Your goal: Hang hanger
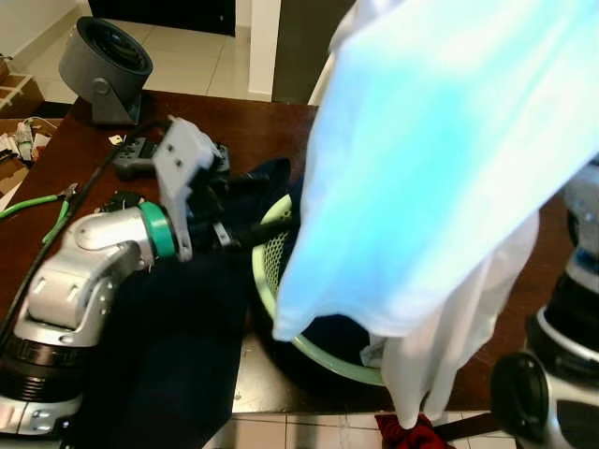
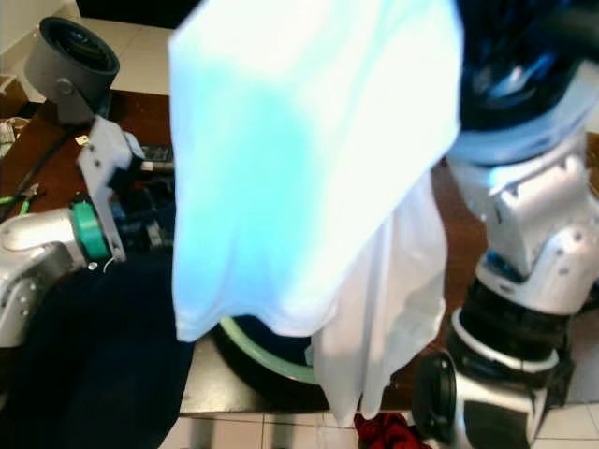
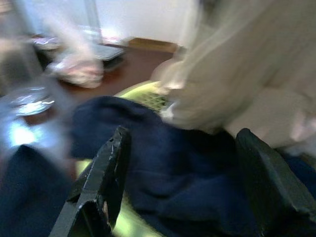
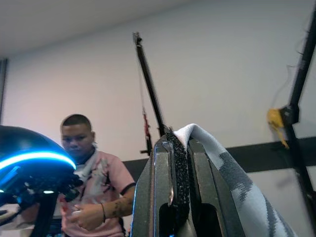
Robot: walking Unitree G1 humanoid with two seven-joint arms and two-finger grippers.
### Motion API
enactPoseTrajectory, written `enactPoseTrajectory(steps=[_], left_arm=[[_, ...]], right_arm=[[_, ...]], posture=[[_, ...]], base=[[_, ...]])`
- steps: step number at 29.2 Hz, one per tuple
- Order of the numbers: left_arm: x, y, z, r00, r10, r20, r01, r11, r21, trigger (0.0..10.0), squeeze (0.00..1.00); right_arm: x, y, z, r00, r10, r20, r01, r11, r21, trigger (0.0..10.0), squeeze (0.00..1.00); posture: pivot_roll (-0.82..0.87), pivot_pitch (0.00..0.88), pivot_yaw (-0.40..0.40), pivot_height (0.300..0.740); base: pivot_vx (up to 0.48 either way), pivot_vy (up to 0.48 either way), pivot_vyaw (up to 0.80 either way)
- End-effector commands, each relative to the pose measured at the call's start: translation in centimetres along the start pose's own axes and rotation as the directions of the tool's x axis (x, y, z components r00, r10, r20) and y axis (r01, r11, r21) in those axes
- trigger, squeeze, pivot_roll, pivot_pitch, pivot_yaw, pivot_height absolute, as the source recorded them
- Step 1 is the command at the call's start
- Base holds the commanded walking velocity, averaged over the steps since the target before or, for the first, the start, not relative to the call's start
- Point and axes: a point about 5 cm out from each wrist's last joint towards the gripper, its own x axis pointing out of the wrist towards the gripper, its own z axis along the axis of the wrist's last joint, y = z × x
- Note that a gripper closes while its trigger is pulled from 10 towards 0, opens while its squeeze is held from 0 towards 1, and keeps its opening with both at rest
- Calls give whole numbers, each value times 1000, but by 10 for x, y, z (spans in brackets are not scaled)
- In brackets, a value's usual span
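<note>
Right tool (image 4: pixel 180 197): pressed together on white shirt (image 1: pixel 440 159), raised above basket (image 1: pixel 281 253) | Left tool (image 3: pixel 182 182): spread over navy cloth (image 3: pixel 168 163) in basket | Hanger: cannot tell | Surface (image 1: pixel 271 131): brown

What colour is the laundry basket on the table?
Pale green laundry basket, clearest in the left eye view.

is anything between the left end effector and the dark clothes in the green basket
Nothing visible does. The left end effector is open and points straight at the navy garment heaped in the green basket. The white shirt, held up by the right end effector, hangs beside that path, over the basket's other side.
</note>
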Motion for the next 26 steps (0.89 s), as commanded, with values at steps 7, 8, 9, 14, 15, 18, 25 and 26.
enactPoseTrajectory(steps=[7, 8, 9, 14, 15, 18, 25, 26], left_arm=[[22, 17, 1, 997, -71, -42, 76, 987, 140, 10000, 0], [23, 23, 3, 997, -67, -39, 72, 985, 156, 10000, 0], [23, 23, 3, 997, -67, -39, 72, 985, 156, 10000, 0], [26, 35, 11, 996, -92, -12, 92, 987, 134, 5412, 0], [26, 35, 11, 996, -92, -12, 92, 987, 134, 5412, 0], [32, 27, 19, 976, -214, 42, 210, 975, 70, 8000, 0], [42, 10, 26, 930, -359, 77, 353, 932, 86, 10000, 0], [45, 7, 26, 918, -388, 83, 380, 920, 96, 10000, 0]], right_arm=[[22, 7, 3, 995, 93, -25, -93, 995, 28, 10000, 0], [27, 7, 2, 995, 95, -27, -94, 995, 32, 10000, 0], [27, 7, 2, 995, 95, -27, -94, 995, 32, 10000, 0], [43, 7, 2, 995, 95, -24, -94, 995, 37, 10000, 0], [43, 7, 2, 995, 95, -24, -94, 995, 37, 10000, 0], [52, 7, -1, 995, 96, -22, -95, 995, 40, 10000, 0], [58, 7, -3, 996, 87, -29, -86, 995, 43, 10000, 0], [59, 7, -3, 996, 83, -30, -81, 996, 43, 10000, 0]], posture=[[62, 40, 12, 740], [60, 39, 15, 740], [60, 39, 15, 740], [53, 45, 22, 740], [53, 45, 22, 740], [49, 50, 23, 740], [49, 54, 24, 740], [49, 54, 24, 740]], base=[[0, 0, 0], [0, 0, 0], [0, 0, 0], [0, 0, 0], [0, 0, 0], [0, 0, 0], [0, 0, 0], [0, 0, 0]])
